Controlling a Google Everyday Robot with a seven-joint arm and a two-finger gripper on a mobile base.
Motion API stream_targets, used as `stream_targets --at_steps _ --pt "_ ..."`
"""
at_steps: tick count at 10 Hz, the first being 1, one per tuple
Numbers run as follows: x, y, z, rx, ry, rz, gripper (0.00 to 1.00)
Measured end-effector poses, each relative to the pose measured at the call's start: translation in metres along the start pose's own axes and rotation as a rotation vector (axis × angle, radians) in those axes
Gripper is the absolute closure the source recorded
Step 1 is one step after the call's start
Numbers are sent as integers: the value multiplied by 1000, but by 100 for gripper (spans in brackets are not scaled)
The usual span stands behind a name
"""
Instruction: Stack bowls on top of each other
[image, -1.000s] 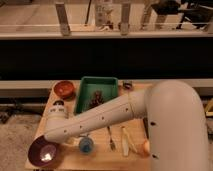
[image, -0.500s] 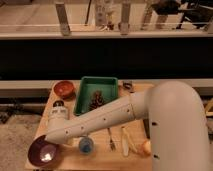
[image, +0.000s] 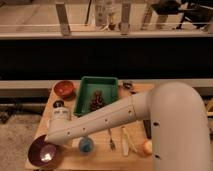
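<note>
I am reaching my arm (image: 100, 120) across the wooden table (image: 100, 161) from the right toward its front left corner; my gripper (image: 48, 150) is hanging at the end of it, just above the large purple bowl (image: 36, 152), with its jaws standing wide apart and holding nothing; the purple bowl is sitting upright at that front left corner, partly under my wrist; the smaller red bowl (image: 64, 88) is sitting upright at the back left corner, well apart from the purple one and just beside the left wall of the green tray (image: 81, 100); a brown, cone-like thing (image: 96, 101) is lying inside the tray, too blurred for me to name; a small dark round thing is standing between the two bowls, close against my forearm, and any writing on it is too small to read; a small blue cup (image: 86, 145) is standing near the front edge, just right of the purple bowl; a fork (image: 111, 142) and a pale yellow utensil (image: 125, 142) are lying side by side to its right; a round orange thing (image: 146, 146) is resting beside them, against my arm's base.
</note>
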Motion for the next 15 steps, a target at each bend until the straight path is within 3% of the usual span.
stream_targets --at_steps 15 --pt "-16 1 9 66 -40 -4 20"
